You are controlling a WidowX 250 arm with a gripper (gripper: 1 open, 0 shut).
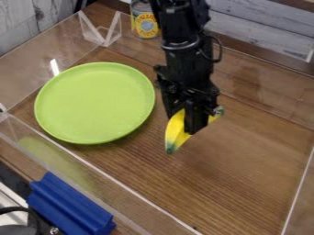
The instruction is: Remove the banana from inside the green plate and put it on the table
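My gripper (185,112) points down over the table (245,174), just right of the green plate (92,101), and is shut on the banana (177,134). The banana is yellow with a dark green tip and slants from lower left to upper right in the black fingers, its lower tip at or just above the wood, a short way off the plate's right rim. The plate lies flat with nothing in it.
Clear acrylic walls (73,170) edge the tabletop. A blue object (68,211) sits outside the front wall at lower left. A yellow can (146,25) stands at the back behind the arm. A clear stand (101,32) sits at the back left.
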